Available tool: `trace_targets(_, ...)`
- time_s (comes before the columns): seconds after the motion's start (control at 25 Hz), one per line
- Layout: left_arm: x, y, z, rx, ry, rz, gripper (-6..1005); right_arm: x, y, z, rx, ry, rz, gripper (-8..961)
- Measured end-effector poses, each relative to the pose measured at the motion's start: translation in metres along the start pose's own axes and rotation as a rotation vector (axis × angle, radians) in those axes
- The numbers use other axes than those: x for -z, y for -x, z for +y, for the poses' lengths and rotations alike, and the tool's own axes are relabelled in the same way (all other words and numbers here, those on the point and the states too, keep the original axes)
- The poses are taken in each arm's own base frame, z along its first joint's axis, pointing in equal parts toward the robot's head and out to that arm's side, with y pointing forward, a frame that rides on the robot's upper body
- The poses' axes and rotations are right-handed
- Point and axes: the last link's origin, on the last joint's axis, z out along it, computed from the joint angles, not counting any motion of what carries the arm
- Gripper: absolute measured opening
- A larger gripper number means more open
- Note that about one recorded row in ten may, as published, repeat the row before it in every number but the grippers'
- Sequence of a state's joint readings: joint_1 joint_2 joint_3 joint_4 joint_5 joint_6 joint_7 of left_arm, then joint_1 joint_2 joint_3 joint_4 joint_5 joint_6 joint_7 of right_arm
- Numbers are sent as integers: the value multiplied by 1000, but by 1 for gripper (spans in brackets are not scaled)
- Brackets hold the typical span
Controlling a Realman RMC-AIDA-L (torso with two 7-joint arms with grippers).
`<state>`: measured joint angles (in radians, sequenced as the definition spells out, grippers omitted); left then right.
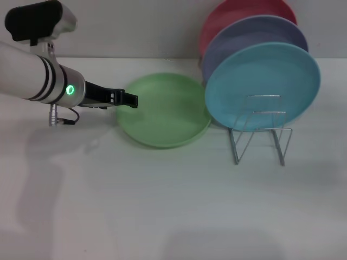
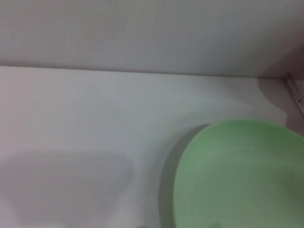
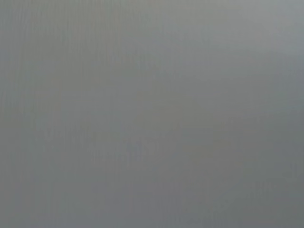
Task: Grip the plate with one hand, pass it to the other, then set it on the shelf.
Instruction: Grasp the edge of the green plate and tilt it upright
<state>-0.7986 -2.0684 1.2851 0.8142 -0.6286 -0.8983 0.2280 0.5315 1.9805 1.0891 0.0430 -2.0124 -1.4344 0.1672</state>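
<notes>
Where fingertips meet rim, left gripper (image 1: 132, 100) at plate (image 1: 168, 114)

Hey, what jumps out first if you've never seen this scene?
The green plate lies flat mid-table, with the left gripper reaching in at its left rim. To its right, blue, lavender and pink plates stand upright in the wire shelf.

light green plate (image 1: 165, 111), sky-blue plate (image 1: 263, 84), lavender plate (image 1: 255, 33), pink plate (image 1: 238, 12), silver wire rack (image 1: 260, 132), white table (image 1: 162, 206).
</notes>
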Motion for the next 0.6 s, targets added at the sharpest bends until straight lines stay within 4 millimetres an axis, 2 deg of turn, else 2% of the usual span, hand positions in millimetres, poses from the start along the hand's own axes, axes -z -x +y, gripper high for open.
trace_targets(0.28, -16, 2, 7, -25, -19, -8, 754, 1, 0, -1, 1, -1, -1, 564)
trace_targets(0.6, -24, 5, 5, -18, -36, -7, 747, 3, 0, -2, -2, -4, 0, 565)
